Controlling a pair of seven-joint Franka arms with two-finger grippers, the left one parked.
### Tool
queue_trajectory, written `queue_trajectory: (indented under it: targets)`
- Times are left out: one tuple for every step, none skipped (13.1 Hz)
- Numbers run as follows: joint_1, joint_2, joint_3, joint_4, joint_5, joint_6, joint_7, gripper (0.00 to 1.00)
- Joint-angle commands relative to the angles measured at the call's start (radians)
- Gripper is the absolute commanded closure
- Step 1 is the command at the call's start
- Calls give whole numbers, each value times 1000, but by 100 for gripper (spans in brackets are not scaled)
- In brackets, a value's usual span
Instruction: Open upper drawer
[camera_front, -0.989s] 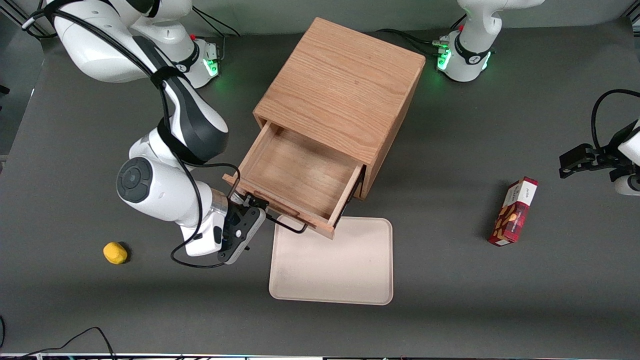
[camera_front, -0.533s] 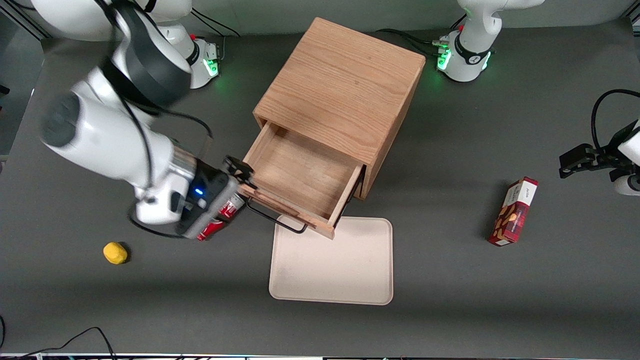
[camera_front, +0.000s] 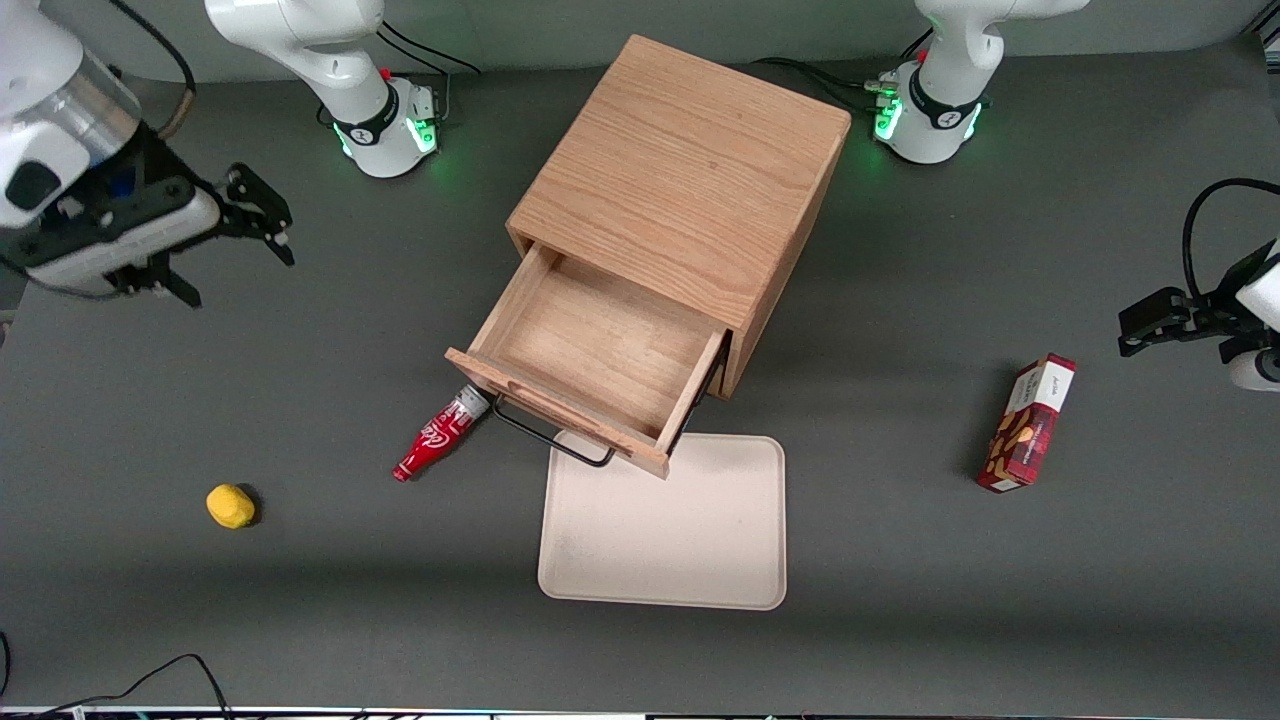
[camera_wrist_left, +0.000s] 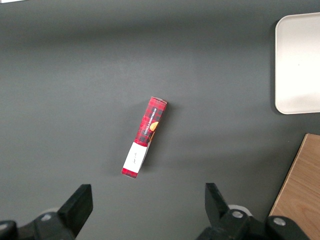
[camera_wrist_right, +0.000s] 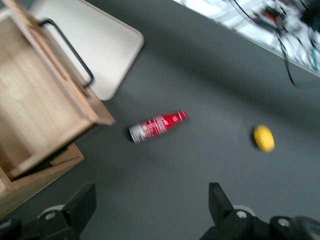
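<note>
The upper drawer (camera_front: 600, 350) of the oak cabinet (camera_front: 690, 170) stands pulled far out and its inside is bare. Its thin black wire handle (camera_front: 550, 440) hangs over the tray's edge. My right gripper (camera_front: 240, 272) is open and holds nothing. It hovers well away from the drawer, toward the working arm's end of the table. In the right wrist view the gripper (camera_wrist_right: 150, 205) is above bare table, with the open drawer (camera_wrist_right: 35, 100) and its handle (camera_wrist_right: 70, 50) off to one side. The bottom drawer is hidden under the upper one in the front view.
A small red bottle (camera_front: 440, 435) lies on the table beside the drawer's corner; it also shows in the right wrist view (camera_wrist_right: 157, 125). A yellow object (camera_front: 230, 505) lies toward the working arm's end. A cream tray (camera_front: 665, 525) lies in front of the drawer. A red box (camera_front: 1030, 425) lies toward the parked arm's end.
My gripper left the drawer handle and swung up and away toward the working arm's end. The red bottle, covered by the arm before, now shows. The drawer stayed open.
</note>
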Motion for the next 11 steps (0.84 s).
queue_trajectory:
  targets:
    - [-7, -67, -130, -66, -19, 45, 102, 0]
    - [-8, -32, -173, -40, -23, 47, 104, 0]
    - [-11, -6, -193, -10, -24, 47, 104, 0]
    - [-17, 29, -201, 30, -19, 47, 101, 0]
    - [-30, 48, -202, 69, -7, 47, 102, 0]
    - [-27, 68, -199, 98, -10, 45, 104, 0]
    - [-28, 85, -199, 109, -7, 33, 107, 0]
    - [-30, 91, -201, 113, -7, 25, 110, 0]
    - [-31, 94, -202, 115, -7, 25, 112, 0]
    - [-31, 96, -201, 112, -7, 22, 113, 0]
    - [-33, 96, -202, 112, -7, 16, 112, 0]
